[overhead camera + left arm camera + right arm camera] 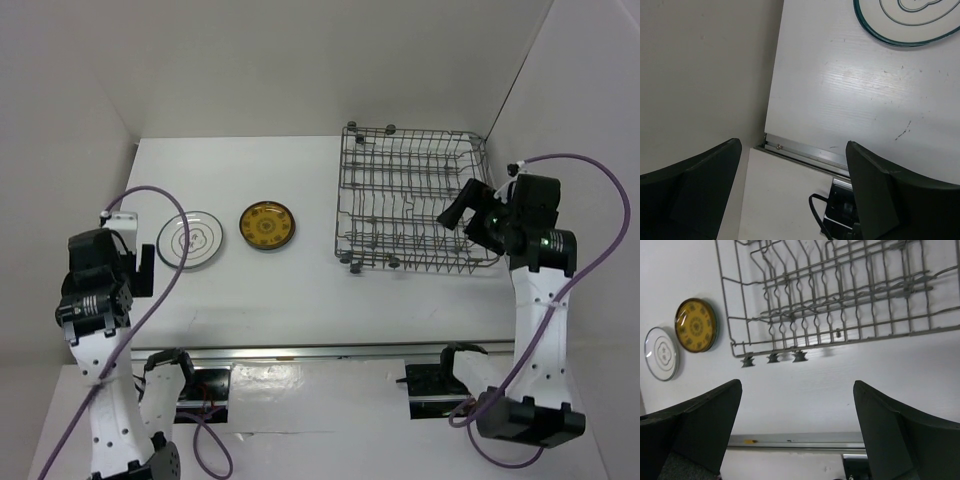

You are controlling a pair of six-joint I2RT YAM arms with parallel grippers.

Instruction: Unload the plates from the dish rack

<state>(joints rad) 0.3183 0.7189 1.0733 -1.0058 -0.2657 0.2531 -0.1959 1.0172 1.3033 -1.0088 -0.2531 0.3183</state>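
Observation:
The grey wire dish rack [410,200] stands at the right of the table and also shows in the right wrist view [840,305]; I see no plate in it. An amber-yellow plate [266,225] and a white plate with a dark rim and ring lines [190,240] lie flat on the table to its left. Both show in the right wrist view, amber [696,325] and white [661,353]. My left gripper [143,265] is open and empty, just left of the white plate [910,20]. My right gripper [458,207] is open and empty above the rack's near right corner. The other plates are out of view.
White walls close in the table at the back and both sides. A metal rail [330,352] runs along the table's near edge, with both arm bases and purple cables below it. The left table edge [772,100] lies close beside my left gripper [795,165].

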